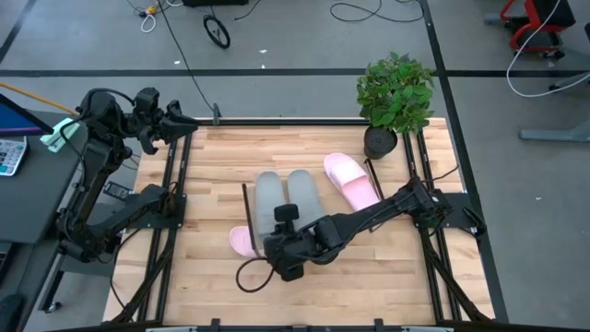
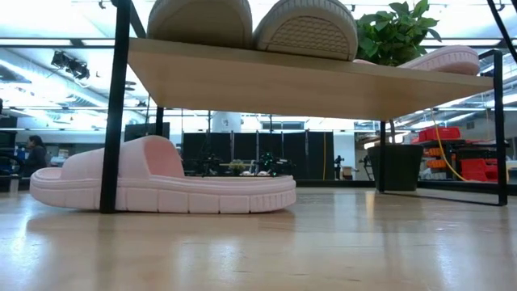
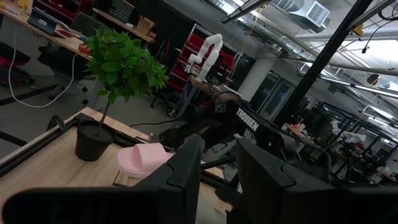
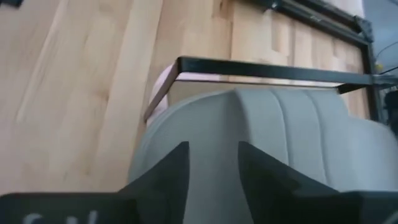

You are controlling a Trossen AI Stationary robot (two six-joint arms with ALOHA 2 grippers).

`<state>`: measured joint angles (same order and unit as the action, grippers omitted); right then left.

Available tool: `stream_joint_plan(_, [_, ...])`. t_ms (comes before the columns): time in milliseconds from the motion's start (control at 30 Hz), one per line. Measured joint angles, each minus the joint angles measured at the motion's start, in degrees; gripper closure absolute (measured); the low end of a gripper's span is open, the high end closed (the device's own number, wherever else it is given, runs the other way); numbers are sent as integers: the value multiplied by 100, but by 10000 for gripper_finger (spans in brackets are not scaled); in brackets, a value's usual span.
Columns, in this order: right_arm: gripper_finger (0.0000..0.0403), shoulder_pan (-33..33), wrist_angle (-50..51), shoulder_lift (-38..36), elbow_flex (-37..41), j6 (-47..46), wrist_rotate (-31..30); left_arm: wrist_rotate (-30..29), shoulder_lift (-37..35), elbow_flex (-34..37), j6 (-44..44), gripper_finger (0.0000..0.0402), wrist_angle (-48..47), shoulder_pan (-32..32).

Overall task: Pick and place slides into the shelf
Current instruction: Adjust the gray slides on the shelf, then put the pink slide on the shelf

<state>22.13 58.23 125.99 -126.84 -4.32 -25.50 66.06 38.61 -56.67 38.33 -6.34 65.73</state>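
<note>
The shelf (image 2: 307,81) stands mid-table. Two pale grey slides (image 1: 267,198) (image 1: 302,189) lie side by side on its board, soles down. One pink slide (image 1: 350,180) lies on the board's right part. The other pink slide (image 2: 161,182) rests on the tabletop under the shelf's left end. My right gripper (image 1: 281,254) hovers open at the near end of the left grey slide (image 4: 261,124). My left gripper (image 3: 217,180) is open and holds nothing, raised high at the table's far left corner. My right gripper's open fingers (image 4: 177,168) slant down from the near right over the near end (image 4: 211,118) of the left grey slide, one on each side of its middle. I cannot tell whether they touch it. The slide lies flat on the shelf board.
A potted plant (image 1: 392,97) stands at the table's far right, close to the shelf's right end frame. The shelf's black left end frame (image 4: 261,71) runs just beyond the grey slide. Bare tabletop lies left of and in front of the shelf.
</note>
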Motion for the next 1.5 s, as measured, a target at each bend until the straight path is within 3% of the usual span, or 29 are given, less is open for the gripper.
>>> stream_joint_plan(200, [247,100,117,-461,-12,-407,-534,0,0,-2,-195,294,-195,-2])
stream_joint_plan(300, [251,233,335,-808,-28,-832,-926,0,0,-2,-579,294,-673,0])
stream_joint_plan(467, [257,441,1069,-1238,-28,-1875,-1077,-3,0,-2,-1227,294,-1751,-7])
stream_joint_plan(667, [264,772,2534,-1479,-27,-3435,-1627,-460,-13,-2,-1824,294,-3727,-154])
stream_joint_plan(833, [266,921,2876,-1512,-27,-3817,-1906,-1239,-20,-2,-2514,294,-5881,-234])
stream_joint_plan(967, [266,908,2897,-1512,-27,-4034,-1914,-1489,-183,0,-2980,294,-7063,-260])
stream_joint_plan(1200, [266,740,2935,-1512,-27,-4426,-1912,-1491,-917,261,-2320,294,-7402,-260])
stream_joint_plan(1300, [266,669,3079,-1512,-27,-4660,-1905,-1443,-1289,695,-2002,294,-7410,-260])
stream_joint_plan(1500, [266,591,3179,-1610,-23,-4628,-1616,-804,-1724,1663,-1805,296,-7234,-260])
